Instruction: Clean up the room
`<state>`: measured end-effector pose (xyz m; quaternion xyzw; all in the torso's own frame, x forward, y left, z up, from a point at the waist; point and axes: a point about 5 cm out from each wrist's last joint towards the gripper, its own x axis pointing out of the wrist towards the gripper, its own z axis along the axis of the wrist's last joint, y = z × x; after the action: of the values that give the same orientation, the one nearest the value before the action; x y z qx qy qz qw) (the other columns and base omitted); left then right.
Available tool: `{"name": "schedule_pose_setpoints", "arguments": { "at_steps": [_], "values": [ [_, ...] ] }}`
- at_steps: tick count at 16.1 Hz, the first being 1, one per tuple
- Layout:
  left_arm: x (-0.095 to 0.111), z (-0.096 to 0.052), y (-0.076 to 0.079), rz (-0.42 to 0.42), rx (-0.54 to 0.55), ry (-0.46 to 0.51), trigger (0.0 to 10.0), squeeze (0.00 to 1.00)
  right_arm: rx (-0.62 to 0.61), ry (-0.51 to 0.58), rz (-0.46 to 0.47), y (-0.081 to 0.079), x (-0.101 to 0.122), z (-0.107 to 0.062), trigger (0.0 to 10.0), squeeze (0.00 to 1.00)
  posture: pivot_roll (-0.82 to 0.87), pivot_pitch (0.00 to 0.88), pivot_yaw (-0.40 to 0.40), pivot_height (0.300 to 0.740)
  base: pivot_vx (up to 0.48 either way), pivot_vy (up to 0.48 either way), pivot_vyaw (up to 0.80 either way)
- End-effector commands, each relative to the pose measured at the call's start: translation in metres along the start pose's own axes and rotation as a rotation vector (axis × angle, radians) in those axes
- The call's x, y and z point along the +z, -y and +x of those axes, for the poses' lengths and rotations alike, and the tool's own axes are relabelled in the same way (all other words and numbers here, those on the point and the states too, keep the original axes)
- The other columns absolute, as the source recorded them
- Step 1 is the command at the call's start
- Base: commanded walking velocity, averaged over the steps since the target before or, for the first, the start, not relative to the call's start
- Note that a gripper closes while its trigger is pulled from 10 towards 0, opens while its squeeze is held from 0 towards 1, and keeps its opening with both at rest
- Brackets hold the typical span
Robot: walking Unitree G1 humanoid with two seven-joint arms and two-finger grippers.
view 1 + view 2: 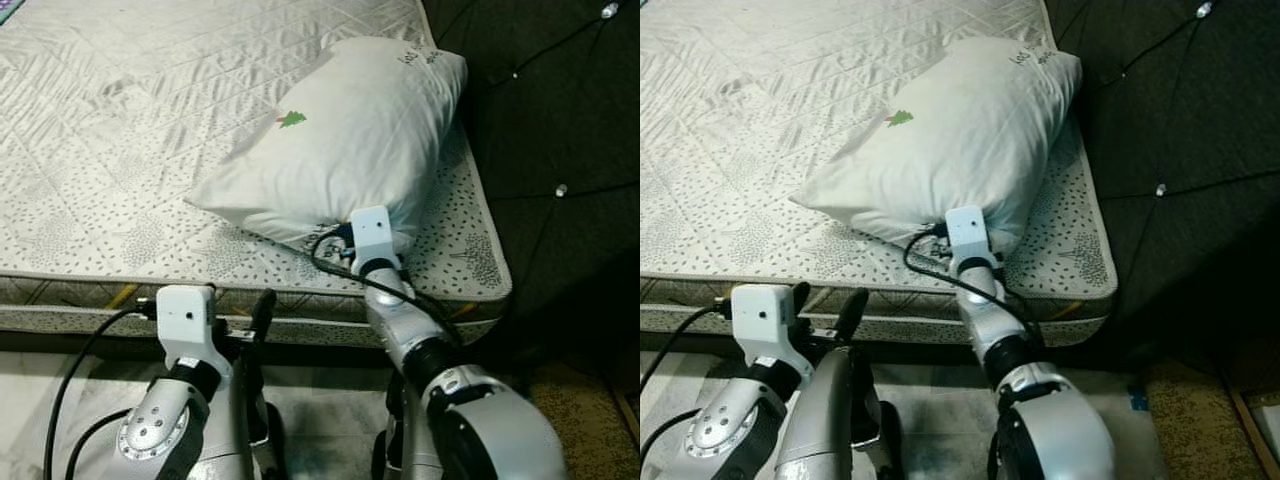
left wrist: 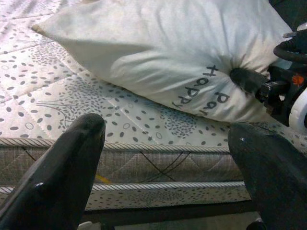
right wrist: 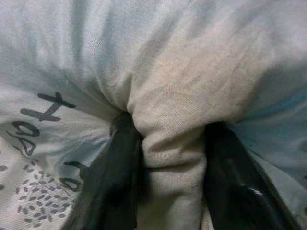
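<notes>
- Bed (image 1: 120, 150): a bare quilted mattress with a dotted border is seen from above; a dark padded headboard (image 1: 560, 120) stands along its right side.
- Pillow (image 1: 340, 140): a white pillow with a small green tree print and lettering lies on the mattress at the corner near the headboard, its near end close to the mattress edge.
- Right arm: it is stretched forward and up from the floor side to the pillow's near end. The right pincer (image 3: 168, 158) is closed on a bunched fold of the pillow's fabric.
- Left arm: it is held low, in front of the mattress side. The left pincer (image 2: 168, 163) is spread and holds nothing, pointed toward the pillow.
- Risk, as judged: only a small fold is pinched, so the cloth may slip out under a pull, or the pillow may be dragged off the edge onto the floor.
</notes>
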<state>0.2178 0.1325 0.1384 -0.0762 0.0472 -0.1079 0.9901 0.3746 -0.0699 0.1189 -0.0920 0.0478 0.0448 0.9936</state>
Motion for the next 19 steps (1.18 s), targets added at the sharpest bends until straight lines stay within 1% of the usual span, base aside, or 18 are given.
{"name": "schedule_pose_setpoints", "arguments": {
  "at_steps": [1,2,3,4,5,6,8,9,11,12,13,14,15,16,17,18,19],
  "values": [
    [-0.005,-0.001,-0.001,0.011,0.0,-0.022,10.0,0.0,-0.057,0.016,0.009,0.022,0.008,0.006,0.0,0.0,0.13,0.218,-0.019,0.564,0.0,0.0,0.0],
    [-0.006,-0.001,-0.002,0.012,0.003,-0.022,10.0,0.0,-0.071,0.021,0.003,0.031,0.009,0.007,0.0,0.0,0.13,0.218,-0.019,0.564,0.0,0.0,0.0],
    [-0.006,-0.001,-0.002,0.012,0.003,-0.022,10.0,0.0,-0.074,0.023,0.002,0.032,0.009,0.008,0.0,0.0,0.13,0.218,-0.019,0.564,0.0,0.0,0.0],
    [-0.005,0.0,-0.003,0.014,0.008,-0.019,10.0,0.0,-0.088,0.026,-0.01,0.043,0.011,0.009,0.0,0.0,0.13,0.214,-0.02,0.564,0.0,0.0,0.0],
    [-0.005,0.002,-0.003,0.015,0.011,-0.016,10.0,0.0,-0.111,0.026,-0.024,0.057,0.014,0.011,0.0,0.0,0.13,0.212,-0.02,0.564,0.0,0.0,0.0],
    [-0.005,0.003,-0.004,0.018,0.013,-0.013,10.0,0.0,-0.146,0.032,-0.053,0.079,0.02,0.013,0.0,0.0,0.12,0.21,-0.019,0.564,0.0,0.0,0.0],
    [-0.005,0.004,-0.005,0.024,0.018,-0.012,10.0,0.0,-0.183,0.052,-0.106,0.104,0.033,0.016,0.0,0.0,0.12,0.205,-0.014,0.564,0.0,0.0,0.0],
    [-0.005,0.004,-0.006,0.025,0.02,-0.012,10.0,0.0,-0.191,0.057,-0.115,0.111,0.037,0.016,0.0,0.0,0.12,0.204,-0.013,0.564,0.0,0.0,0.0],
    [-0.005,0.006,-0.006,0.031,0.02,-0.011,10.0,0.0,-0.222,0.084,-0.161,0.134,0.056,0.018,0.0,0.0,0.11,0.201,-0.007,0.564,0.0,0.0,0.0],
    [-0.004,0.007,-0.007,0.033,0.023,-0.012,10.0,0.0,-0.232,0.097,-0.174,0.141,0.063,0.018,0.0,0.0,0.11,0.201,-0.006,0.564,0.0,0.0,0.0],
    [-0.004,0.007,-0.008,0.034,0.025,-0.012,10.0,0.0,-0.234,0.101,-0.174,0.143,0.065,0.018,0.0,0.0,0.11,0.201,-0.006,0.564,0.0,0.0,0.0],
    [-0.004,0.005,-0.011,0.04,0.025,-0.015,10.0,0.0,-0.249,0.13,-0.18,0.151,0.073,0.017,0.0,0.0,0.11,0.2,-0.007,0.564,0.0,0.0,0.0],
    [-0.004,0.004,-0.013,0.046,0.015,-0.018,10.0,0.0,-0.255,0.137,-0.18,0.155,0.072,0.016,0.0,0.0,0.11,0.198,-0.009,0.564,0.0,0.0,0.0],
    [-0.003,0.006,-0.012,0.049,-0.021,-0.013,10.0,0.0,-0.254,0.14,-0.164,0.159,0.069,0.014,0.0,0.0,0.1,0.197,-0.009,0.564,0.0,0.0,0.0],
    [-0.002,0.008,-0.007,0.048,-0.075,-0.008,10.0,0.0,-0.261,0.138,-0.167,0.163,0.065,0.012,0.0,0.0,0.1,0.195,-0.003,0.564,0.0,0.0,0.0],
    [-0.001,0.009,-0.004,0.056,-0.096,-0.006,10.0,0.0,-0.27,0.135,-0.173,0.166,0.062,0.011,0.0,0.0,0.1,0.195,-0.003,0.564,0.0,0.0,0.0],
    [-0.001,0.01,0.0,0.065,-0.121,-0.003,10.0,0.0,-0.302,0.128,-0.176,0.174,0.06,0.008,0.0,0.0,0.09,0.193,0.0,0.564,0.0,0.0,0.0]
  ]
}}
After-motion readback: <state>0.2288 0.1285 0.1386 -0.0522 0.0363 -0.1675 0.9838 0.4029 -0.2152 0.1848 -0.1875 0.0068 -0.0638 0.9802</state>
